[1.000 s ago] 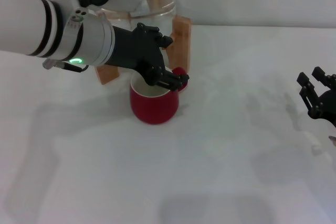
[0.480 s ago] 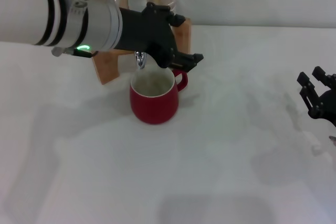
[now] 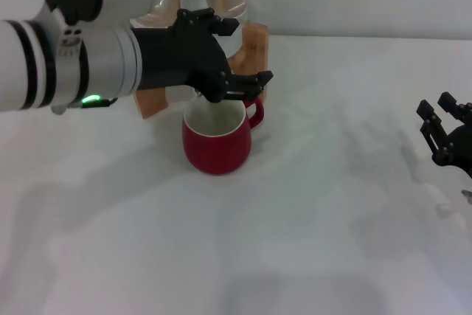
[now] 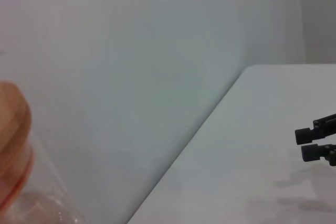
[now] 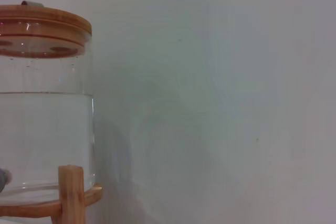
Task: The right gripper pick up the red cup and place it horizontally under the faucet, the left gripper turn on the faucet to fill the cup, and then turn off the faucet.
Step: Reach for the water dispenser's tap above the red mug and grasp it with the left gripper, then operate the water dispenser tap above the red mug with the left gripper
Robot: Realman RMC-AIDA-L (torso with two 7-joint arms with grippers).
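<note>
Raised since before, left pincer, fingers spread, hovers over red cup.

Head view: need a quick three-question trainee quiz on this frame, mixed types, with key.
1. True or false: the red cup stands upright on the table.
2. Which gripper is at the faucet? A) left gripper B) right gripper
3. Fill in: the clear water jug rests on a ____ stand.

Key: 1 true; 2 A, the right one sits apart at the table's right edge; 3 wooden.
</note>
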